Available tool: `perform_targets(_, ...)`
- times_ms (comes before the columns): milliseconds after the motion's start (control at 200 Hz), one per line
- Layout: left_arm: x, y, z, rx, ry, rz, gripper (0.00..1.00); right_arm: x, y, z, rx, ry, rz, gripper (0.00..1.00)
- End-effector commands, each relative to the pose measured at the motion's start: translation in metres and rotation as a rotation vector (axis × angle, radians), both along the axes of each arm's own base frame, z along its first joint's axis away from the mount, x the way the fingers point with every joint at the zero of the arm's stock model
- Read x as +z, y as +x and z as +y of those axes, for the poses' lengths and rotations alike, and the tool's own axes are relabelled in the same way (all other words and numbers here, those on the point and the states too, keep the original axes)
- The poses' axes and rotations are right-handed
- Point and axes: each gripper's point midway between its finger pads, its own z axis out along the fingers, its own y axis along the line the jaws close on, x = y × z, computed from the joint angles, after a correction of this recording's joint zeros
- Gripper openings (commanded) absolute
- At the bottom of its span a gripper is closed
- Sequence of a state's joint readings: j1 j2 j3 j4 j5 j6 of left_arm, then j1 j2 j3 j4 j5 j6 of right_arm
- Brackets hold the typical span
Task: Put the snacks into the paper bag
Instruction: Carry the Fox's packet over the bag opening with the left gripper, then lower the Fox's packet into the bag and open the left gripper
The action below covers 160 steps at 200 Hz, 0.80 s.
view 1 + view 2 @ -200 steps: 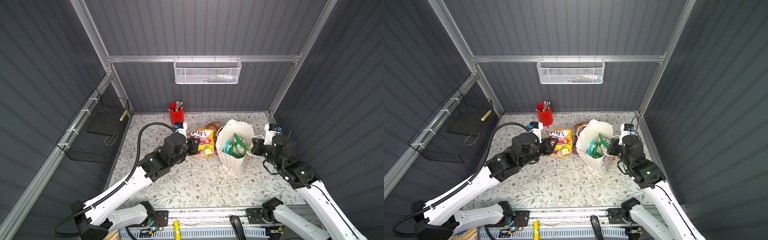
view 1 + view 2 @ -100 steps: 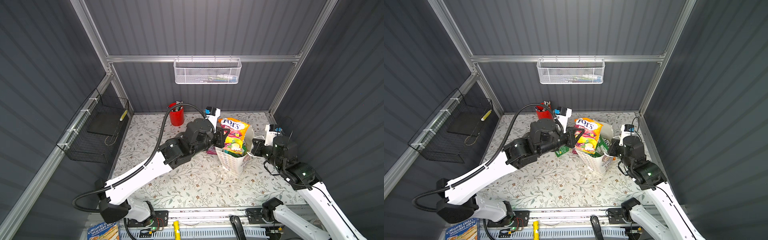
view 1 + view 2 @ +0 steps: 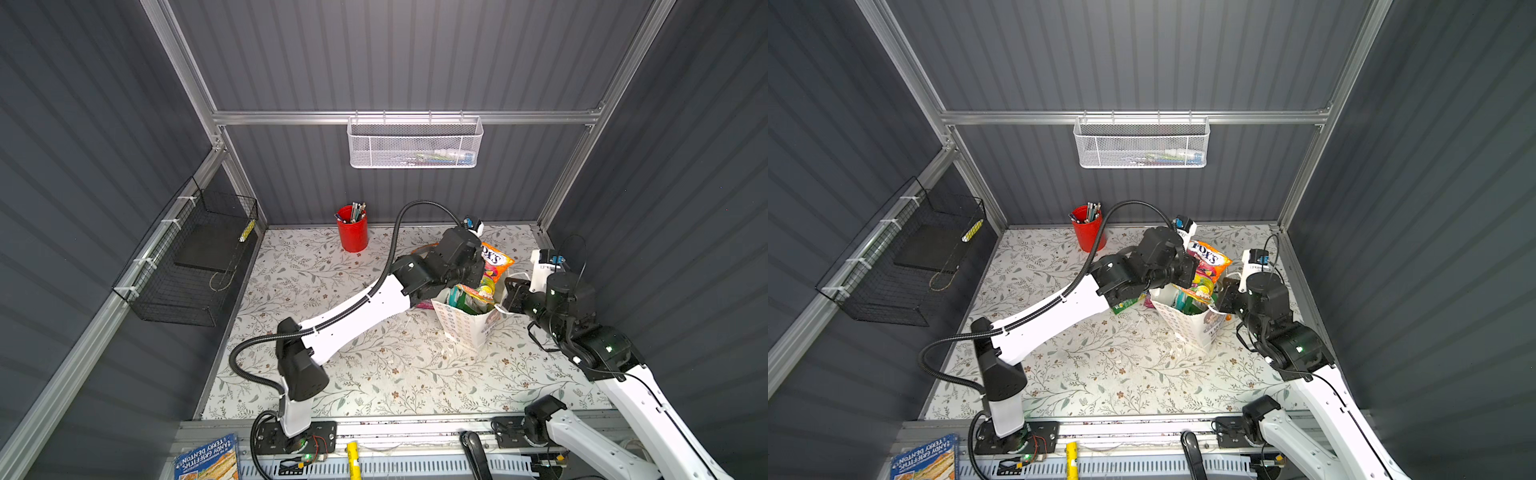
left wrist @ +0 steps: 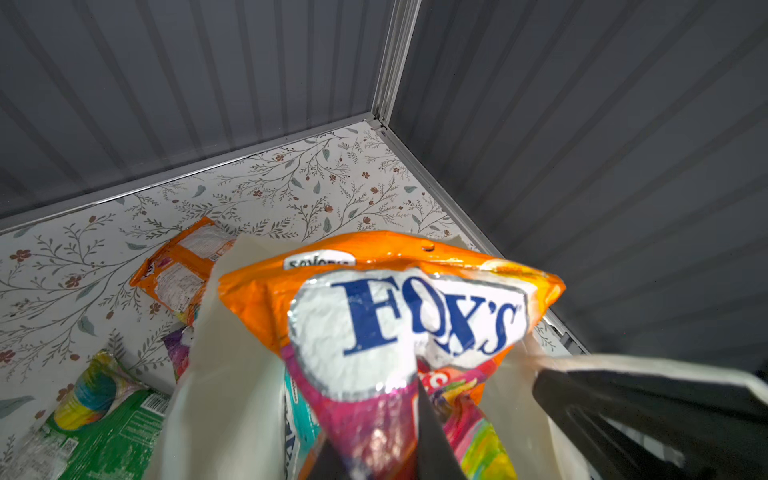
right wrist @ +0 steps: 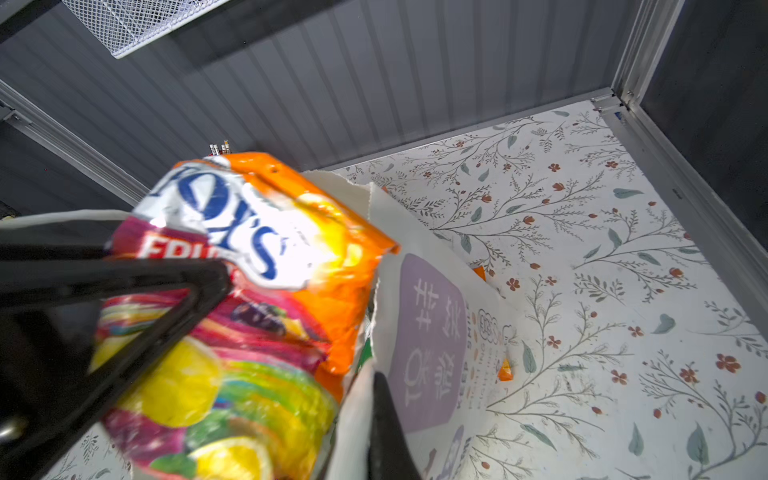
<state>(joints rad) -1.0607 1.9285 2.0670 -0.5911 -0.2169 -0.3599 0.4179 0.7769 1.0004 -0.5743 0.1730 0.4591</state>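
Carefully now: your left gripper [image 4: 376, 457] is nearly closed, pinching the orange FOX'S packet [image 3: 493, 262]. The packet stands partly inside the paper bag [image 3: 465, 330] toward the back right corner of the counter [image 3: 353, 357], with its top well above the rim, while your right gripper [image 3: 508, 292] is fully closed on the bag's rim on the side facing the right edge. Let go now and the packet may perch on the packets already inside [image 3: 460, 297] and tip out over the rim. Push harder and you could buckle the paper, tear it at the pinch, or topple the bag.
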Motion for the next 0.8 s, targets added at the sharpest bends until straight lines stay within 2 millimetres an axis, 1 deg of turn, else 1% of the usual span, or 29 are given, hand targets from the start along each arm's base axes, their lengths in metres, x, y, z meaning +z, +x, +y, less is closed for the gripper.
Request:
perform_targets(0, 0.000, 0.005, 0.000, -0.008, 0.064, -0.034, 0.15, 0.011, -0.001, -0.001, 0.003, -0.002, -0.040, 0.00)
perform_targets(55, -0.014, 0.006, -0.004, -0.015, 0.091, -0.012, 0.15, 0.010, -0.001, -0.001, 0.001, -0.002, -0.038, 0.00)
perform_targets(140, -0.034, 0.003, -0.011, -0.038, 0.106, 0.031, 0.15, 0.009, 0.000, 0.000, 0.004, -0.003, -0.034, 0.00)
perform_targets(220, -0.047, 0.003, -0.014, -0.045, 0.119, 0.043, 0.16, 0.009, 0.000, 0.001, 0.007, -0.001, -0.034, 0.00)
perform_targets(350, -0.069, 0.010, -0.014, -0.027, 0.184, 0.053, 0.16, 0.009, 0.000, 0.001, 0.005, -0.003, -0.032, 0.00)
perform_targets(425, -0.076, 0.013, -0.010, -0.001, 0.213, 0.054, 0.16, 0.009, 0.000, 0.000, 0.002, -0.004, -0.034, 0.00)
perform_targets(525, -0.081, 0.016, -0.011, 0.003, 0.228, 0.048, 0.16, 0.008, 0.000, 0.001, 0.005, -0.002, -0.032, 0.00)
perform_targets(660, -0.090, 0.014, -0.022, -0.033, 0.224, 0.074, 0.18, 0.007, 0.001, 0.001, 0.007, -0.003, -0.028, 0.00)
perform_targets(761, -0.100, 0.015, -0.027, -0.032, 0.230, 0.095, 0.22, 0.008, 0.001, 0.001, 0.003, -0.003, -0.031, 0.00)
perform_targets(796, -0.104, 0.016, -0.028, -0.029, 0.236, 0.099, 0.25, 0.007, 0.001, 0.001, 0.008, -0.003, -0.029, 0.00)
